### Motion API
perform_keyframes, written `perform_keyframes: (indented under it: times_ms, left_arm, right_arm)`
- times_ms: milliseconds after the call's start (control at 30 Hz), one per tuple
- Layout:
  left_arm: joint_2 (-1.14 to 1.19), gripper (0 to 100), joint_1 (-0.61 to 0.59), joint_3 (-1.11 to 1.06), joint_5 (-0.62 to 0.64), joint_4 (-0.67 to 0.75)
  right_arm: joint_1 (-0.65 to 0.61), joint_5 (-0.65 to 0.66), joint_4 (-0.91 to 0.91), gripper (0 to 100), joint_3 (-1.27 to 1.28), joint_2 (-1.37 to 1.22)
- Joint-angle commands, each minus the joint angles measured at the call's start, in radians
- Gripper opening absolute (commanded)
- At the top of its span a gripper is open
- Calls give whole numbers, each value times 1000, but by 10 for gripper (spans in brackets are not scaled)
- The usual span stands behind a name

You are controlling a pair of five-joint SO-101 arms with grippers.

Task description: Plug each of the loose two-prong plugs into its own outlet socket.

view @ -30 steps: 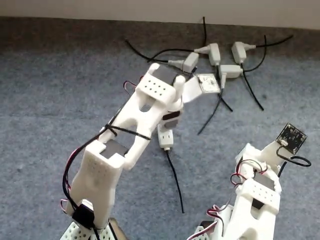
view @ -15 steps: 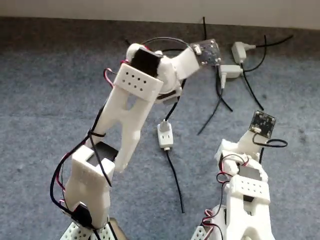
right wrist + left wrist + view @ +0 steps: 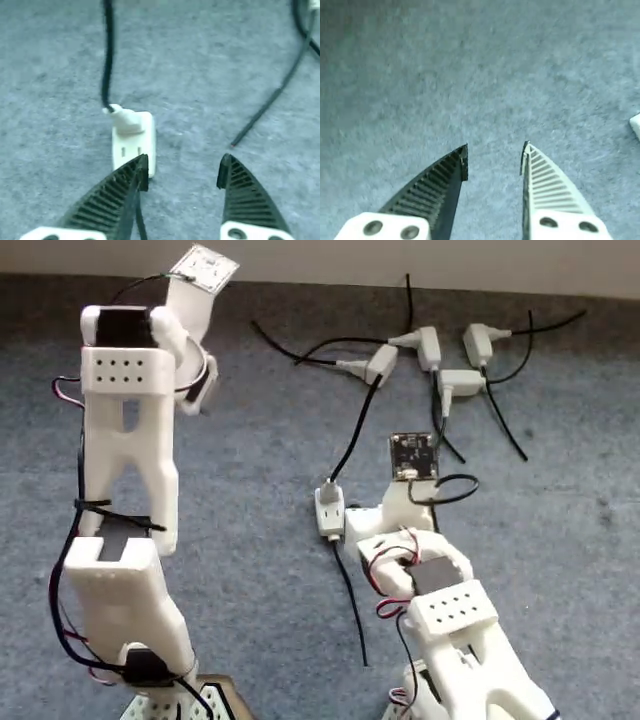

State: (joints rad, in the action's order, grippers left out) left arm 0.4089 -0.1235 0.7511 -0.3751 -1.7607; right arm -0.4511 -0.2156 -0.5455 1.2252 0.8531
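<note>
Socket block (image 3: 330,512): small, white, lying flat on the grey carpet (image 3: 560,540) mid-table. Two slots show on its face in the right wrist view (image 3: 134,145).
A white moulded cord end (image 3: 122,117) touches the block's far end. Can't tell whether it is fully seated.
From that cord end an upper black cord (image 3: 352,435) runs to the plugs. A lower black cord (image 3: 350,600) trails off the block's near end toward the arm bases.

Plugs: four white bodies grouped near the far edge, well apart from the block, with their black leads crossing.
- leftmost plug (image 3: 380,363)
- middle plug (image 3: 428,345)
- right plug (image 3: 478,340)
- lower plug (image 3: 455,382)

Right gripper (image 3: 182,172): released, jaws partly open, nothing between them. It sits low over the carpet just beside the socket block. One black fingertip (image 3: 137,172) overlaps the block's near corner in that view, but contact can't be confirmed.

Left gripper (image 3: 495,150): released, jaws moderately apart, holding nothing, carpet beneath. The left arm (image 3: 125,460) stands at the table's left side, well apart from the block and plugs.
</note>
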Motion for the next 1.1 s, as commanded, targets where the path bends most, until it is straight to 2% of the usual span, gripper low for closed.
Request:
perform_keyframes:
  times_ms: [0,133,433,833,1067]
  left_arm:
    - [-44,186,-65,-128,54,0]
    - [-44,186,-114,-269,120,35]
    - [-45,186,-148,-512,163,247]
    - [-45,186,-133,-625,199,292]
    - [-45,186,-137,-664,241,328]
  right_arm:
    - [-114,-11,53,230,-39,10]
    - [-193,-11,102,230,-21,-30]
    - [-193,-6,200,230,-110,-410]
    - [-133,-8,199,221,-320,-704]
    - [-47,-3,76,21,-455,-783]
